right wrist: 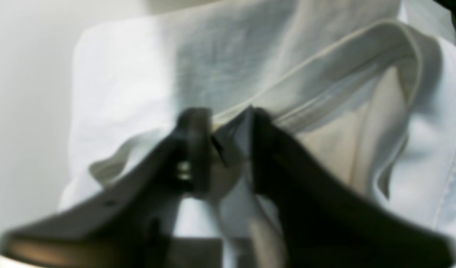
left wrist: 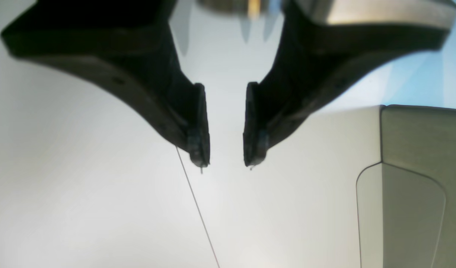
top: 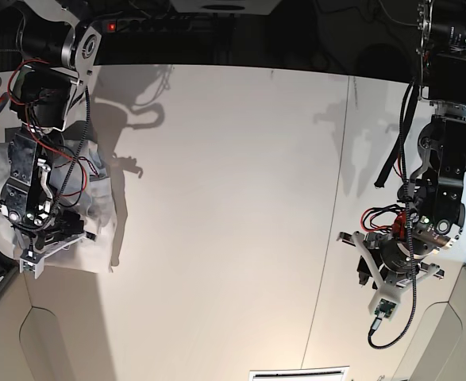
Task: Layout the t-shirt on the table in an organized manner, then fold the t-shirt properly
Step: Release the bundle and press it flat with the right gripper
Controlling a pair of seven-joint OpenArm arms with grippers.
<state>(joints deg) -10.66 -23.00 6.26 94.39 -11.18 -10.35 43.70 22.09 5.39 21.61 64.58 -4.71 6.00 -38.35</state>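
At the left edge of the base view, my right tool (top: 48,225) sits over the shirt (top: 98,208), which lies bunched in a small heap near that side of the counter (top: 225,198). Much of the cloth is hidden under my right arm, with wrinkled white folds showing beside and below it. From the right wrist view, the tool (right wrist: 220,149) has its two dark fingers (right wrist: 194,149) still a little apart and closing over the shirt (right wrist: 213,67), right at the ribbed collar (right wrist: 324,59). That picture is blurred, so the exact contact is hard to make out, but cloth shows in the narrow gap between the fingers. The collar band curves away up and to the right of the tool, and smoother fabric spreads out beyond it.

On the far side of the counter, well apart from the shirt, my left tool (top: 387,278) hangs above the bare white surface. From the left wrist view, this tool (left wrist: 226,163) has its fingers (left wrist: 200,123) standing apart with nothing between them, only the counter (left wrist: 82,186) below. A thin dark seam (left wrist: 198,212) runs across the counter under the tool, and a rounded cut-out corner (left wrist: 406,208) shows at lower right.
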